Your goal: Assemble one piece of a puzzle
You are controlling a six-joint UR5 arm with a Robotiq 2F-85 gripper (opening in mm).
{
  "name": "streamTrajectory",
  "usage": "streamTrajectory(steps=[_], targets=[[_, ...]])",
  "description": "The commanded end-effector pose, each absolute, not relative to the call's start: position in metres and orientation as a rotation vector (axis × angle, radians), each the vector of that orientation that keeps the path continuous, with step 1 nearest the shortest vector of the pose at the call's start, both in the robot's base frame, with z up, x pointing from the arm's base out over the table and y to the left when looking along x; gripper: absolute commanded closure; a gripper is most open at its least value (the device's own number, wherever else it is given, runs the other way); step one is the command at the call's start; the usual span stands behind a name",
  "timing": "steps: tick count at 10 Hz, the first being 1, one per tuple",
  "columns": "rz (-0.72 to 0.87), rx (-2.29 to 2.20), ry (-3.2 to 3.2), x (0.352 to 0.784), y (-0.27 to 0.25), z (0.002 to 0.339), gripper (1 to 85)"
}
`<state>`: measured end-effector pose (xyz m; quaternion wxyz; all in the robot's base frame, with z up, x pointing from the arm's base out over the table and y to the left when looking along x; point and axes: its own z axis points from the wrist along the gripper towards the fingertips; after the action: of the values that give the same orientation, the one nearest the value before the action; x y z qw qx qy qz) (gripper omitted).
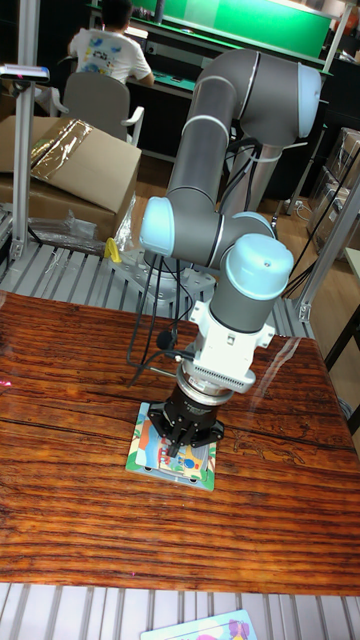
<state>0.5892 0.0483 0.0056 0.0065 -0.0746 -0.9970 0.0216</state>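
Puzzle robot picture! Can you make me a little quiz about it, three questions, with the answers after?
1. True or false: the gripper is right over the puzzle board.
2. What does the puzzle board lie on? A) cardboard box B) wooden table C) chair
3. Fill in: someone in a white shirt sits at the ____ of the picture.

Key
1. True. It hangs low over the board; whether it holds a piece cannot be told.
2. B, the wooden table.
3. Top: the person is behind the arm, back turned.
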Motion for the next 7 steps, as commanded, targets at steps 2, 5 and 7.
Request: streamTrajectory(steps=[2,5,7], targets=[[0.044,-0.23,-3.134,0.596,0.05,0.003,84.3],[0.046,-0.215,-3.117,0.594,0.048,0.012,84.3],[0.049,-0.203,-3.108,0.592,0.047,0.015,84.3]])
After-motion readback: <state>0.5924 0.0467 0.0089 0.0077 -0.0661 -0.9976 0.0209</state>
